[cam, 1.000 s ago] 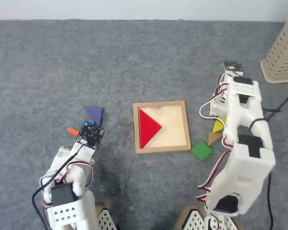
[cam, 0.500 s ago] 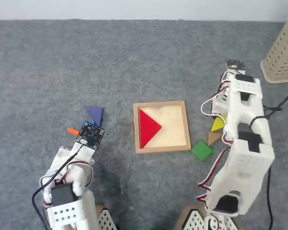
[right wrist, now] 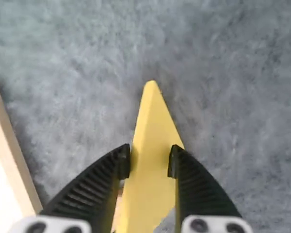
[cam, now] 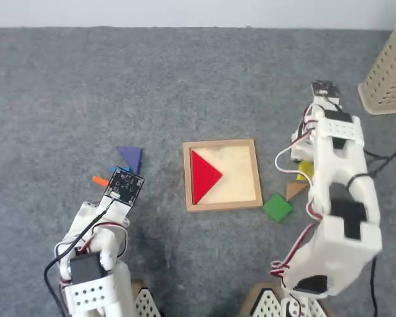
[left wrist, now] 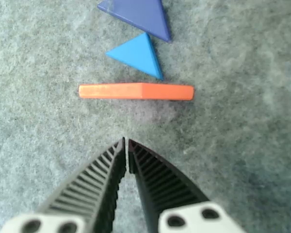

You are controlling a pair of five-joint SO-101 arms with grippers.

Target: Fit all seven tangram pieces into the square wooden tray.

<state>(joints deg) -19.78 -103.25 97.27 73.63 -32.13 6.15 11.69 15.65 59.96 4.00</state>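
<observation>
Right wrist view has the right gripper (right wrist: 149, 160) clamped on the yellow triangle (right wrist: 153, 116), one jaw pressed to each slanted edge, over the carpet just beside the wooden tray (cam: 221, 143). So the step in hand looks like picking up a second piece. Only the red triangle (cam: 203, 175) lies in the tray, on the side nearer the left arm. Next, I'd say, the yellow one needs lifting over the rim, turning, and setting on the bare wood. The left gripper (left wrist: 126, 143) hovers with jaws shut on nothing, just short of the orange piece (left wrist: 136, 91).
</observation>
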